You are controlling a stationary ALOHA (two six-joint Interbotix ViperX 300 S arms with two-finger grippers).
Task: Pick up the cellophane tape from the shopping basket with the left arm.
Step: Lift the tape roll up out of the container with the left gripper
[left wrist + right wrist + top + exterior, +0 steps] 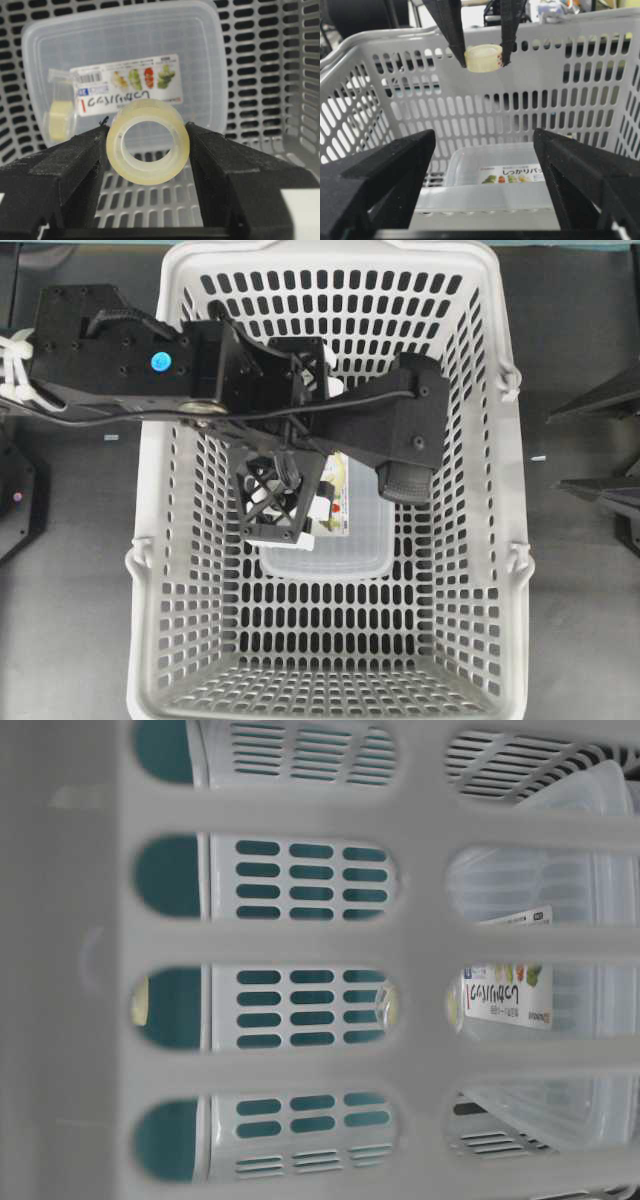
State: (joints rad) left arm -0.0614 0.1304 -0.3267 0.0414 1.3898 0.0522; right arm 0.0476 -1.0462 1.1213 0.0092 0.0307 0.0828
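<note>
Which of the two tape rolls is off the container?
The bare cellophane tape roll between the jaws of the left gripper; the other roll sits in a clear dispenser on the plastic container.

dark table (70,620), shopping basket (150,570) on it

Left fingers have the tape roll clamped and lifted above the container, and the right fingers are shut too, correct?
Not quite: the right gripper is open, fingers wide apart and holding nothing, as the right wrist view shows. The rest holds: the left gripper clamps the tape roll above the container.
</note>
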